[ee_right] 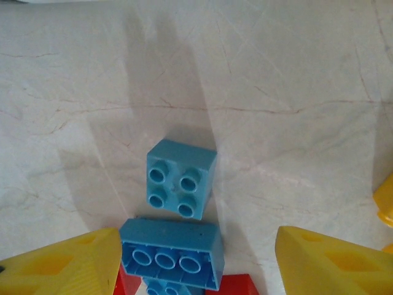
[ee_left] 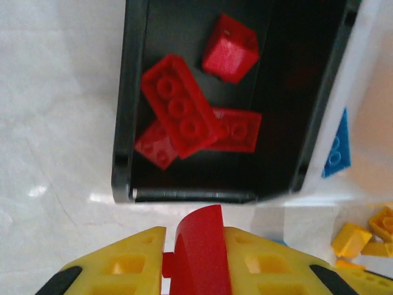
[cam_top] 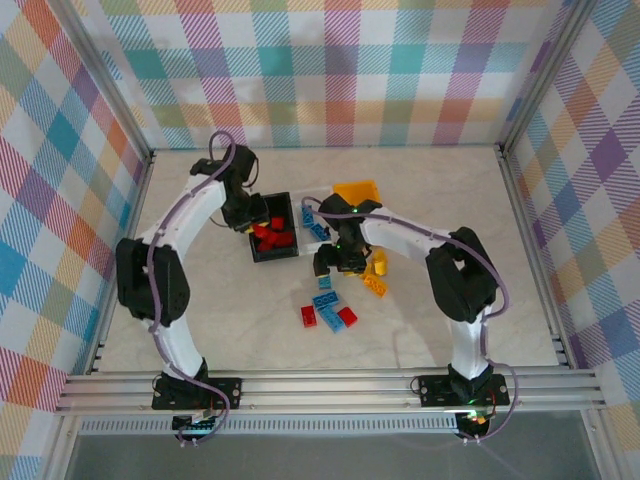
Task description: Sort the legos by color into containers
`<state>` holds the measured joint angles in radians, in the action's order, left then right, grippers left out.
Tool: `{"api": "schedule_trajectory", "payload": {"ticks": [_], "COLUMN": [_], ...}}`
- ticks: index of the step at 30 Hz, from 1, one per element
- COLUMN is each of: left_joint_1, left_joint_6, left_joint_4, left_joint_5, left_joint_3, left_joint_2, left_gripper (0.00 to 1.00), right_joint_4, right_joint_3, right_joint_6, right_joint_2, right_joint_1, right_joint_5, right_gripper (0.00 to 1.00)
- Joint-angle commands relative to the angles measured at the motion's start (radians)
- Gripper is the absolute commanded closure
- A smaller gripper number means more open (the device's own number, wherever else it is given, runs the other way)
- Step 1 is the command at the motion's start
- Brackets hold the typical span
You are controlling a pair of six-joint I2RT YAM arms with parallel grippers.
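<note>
left gripper (ee_left: 196, 249) clamped on a small red plastic lego (ee_left: 199, 236), by the black plastic bin (ee_left: 123, 123); right gripper (ee_right: 196, 236) spread wide above light-blue studded legos (ee_right: 180, 183) on the bench (ee_right: 276, 74)

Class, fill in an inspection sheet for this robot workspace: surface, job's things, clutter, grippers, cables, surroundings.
Surface: pale marbled table.
Job's things: black bin holds red bricks; white bin holds blue bricks; orange-yellow bin stands to the right of the white one, contents unclear; loose blue bricks, loose red bricks and yellow bricks lie on the table.
Clutter: nothing seen.
Grippers: left gripper shut on a red brick, near the black bin's edge; right gripper open above the loose blue bricks.
Cables: a cable runs along each arm.
Surroundings: plaid walls, metal frame rails.
</note>
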<state>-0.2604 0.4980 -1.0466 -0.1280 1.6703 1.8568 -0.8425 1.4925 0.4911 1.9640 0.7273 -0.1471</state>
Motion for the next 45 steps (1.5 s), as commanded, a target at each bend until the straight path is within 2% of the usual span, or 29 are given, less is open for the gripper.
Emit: {"api": "schedule_trajectory", "payload": {"ticks": [1, 10, 21, 26, 32, 38, 45], "left_joint_1": [0.007, 0.008, 0.007, 0.007, 0.007, 0.007, 0.000], "left_joint_6": [-0.047, -0.069, -0.062, -0.057, -0.045, -0.042, -0.014], "left_joint_4": [-0.057, -0.108, -0.134, -0.133, -0.112, -0.102, -0.069], "left_joint_5": [0.019, 0.056, 0.025, 0.000, -0.030, -0.052, -0.106], "left_joint_3": [0.099, 0.279, 0.314, 0.268, 0.131, -0.052, -0.304], "left_joint_2": [0.107, 0.280, 0.273, 0.183, 0.005, -0.182, -0.409], "left_gripper": [0.79, 0.74, 0.50, 0.47, 0.45, 0.42, 0.39], "right_joint_4": [-0.079, -0.118, -0.124, -0.138, -0.152, -0.168, -0.214], "right_joint_3": [0.069, 0.135, 0.214, 0.248, 0.254, 0.247, 0.298], "right_joint_6": [-0.041, -0.065, -0.057, -0.045, -0.043, -0.030, -0.015], "right_joint_2": [0.039, 0.129, 0.224, 0.257, 0.259, 0.213, 0.085], "right_joint_1": [0.021, 0.050, 0.059, 0.063, 0.070, 0.077, 0.075], "right_joint_5": [0.023, 0.053, 0.091, 0.113, 0.141, 0.152, 0.168], "right_gripper": [0.31, 0.32, 0.40, 0.49, 0.61, 0.63, 0.62]}}
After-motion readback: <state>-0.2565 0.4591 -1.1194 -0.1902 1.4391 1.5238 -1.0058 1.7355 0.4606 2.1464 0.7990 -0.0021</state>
